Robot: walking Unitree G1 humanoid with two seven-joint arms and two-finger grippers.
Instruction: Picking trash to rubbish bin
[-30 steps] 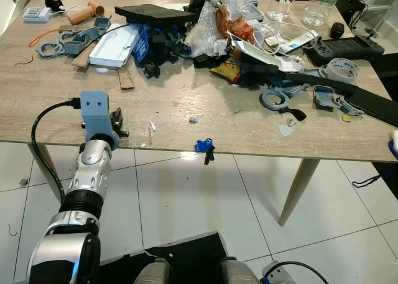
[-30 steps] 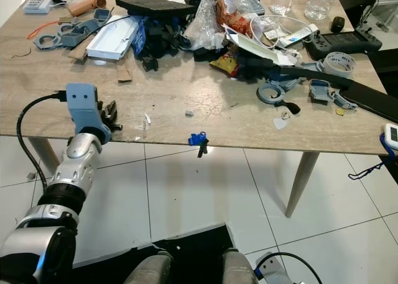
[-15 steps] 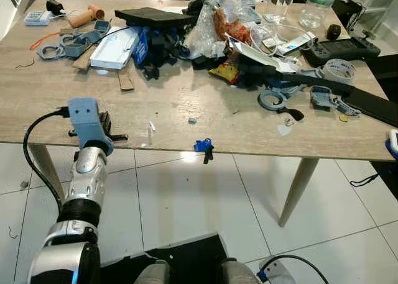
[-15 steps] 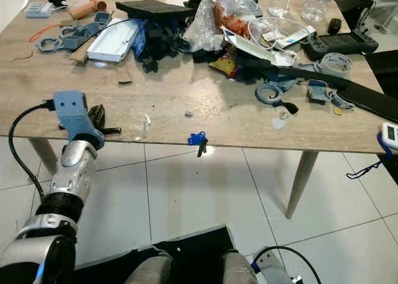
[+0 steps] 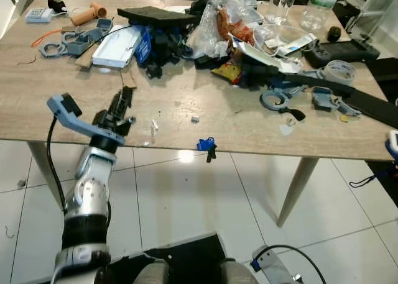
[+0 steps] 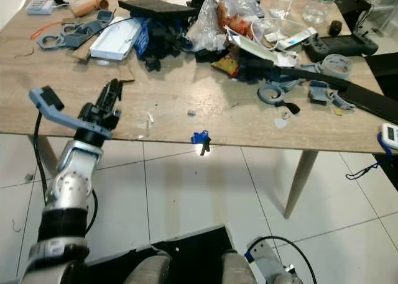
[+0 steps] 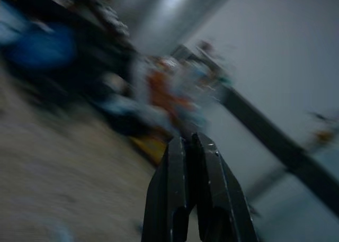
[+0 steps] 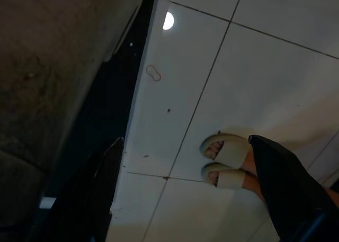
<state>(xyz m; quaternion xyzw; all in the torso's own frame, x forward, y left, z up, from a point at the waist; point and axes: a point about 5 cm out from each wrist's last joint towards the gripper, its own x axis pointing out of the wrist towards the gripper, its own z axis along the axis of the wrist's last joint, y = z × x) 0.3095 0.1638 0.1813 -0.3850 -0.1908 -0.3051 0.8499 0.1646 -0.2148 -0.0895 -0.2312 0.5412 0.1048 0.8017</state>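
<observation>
task is barely starting: nothing is being carried, and no rubbish bin is showing up anywhere in front of me. my left tool (image 5: 124, 102) is hanging over the near left part of the surface (image 5: 37, 119), fingers pressed together with nothing between them; the left wrist view is confirming this, though its background is blurring out. my right arm is hanging idle beside me, and i cannot tell how its tool is standing; its wrist camera is looking at white floor tiles (image 8: 254, 67) and a person's sandalled feet (image 8: 225, 160).

the trash is lying mostly in a heap at the far middle of the surface: a crumpled clear plastic bag (image 5: 205, 29) with an orange wrapper (image 5: 229, 28) against it and a yellow wrapper (image 5: 229, 71) at its near edge. small white scraps (image 5: 153, 127) are sitting just beside my left tool, near the front edge. judging from this, everything is remaining to be picked; the scraps are looking flat and thin, likely awkward to pinch.
</observation>
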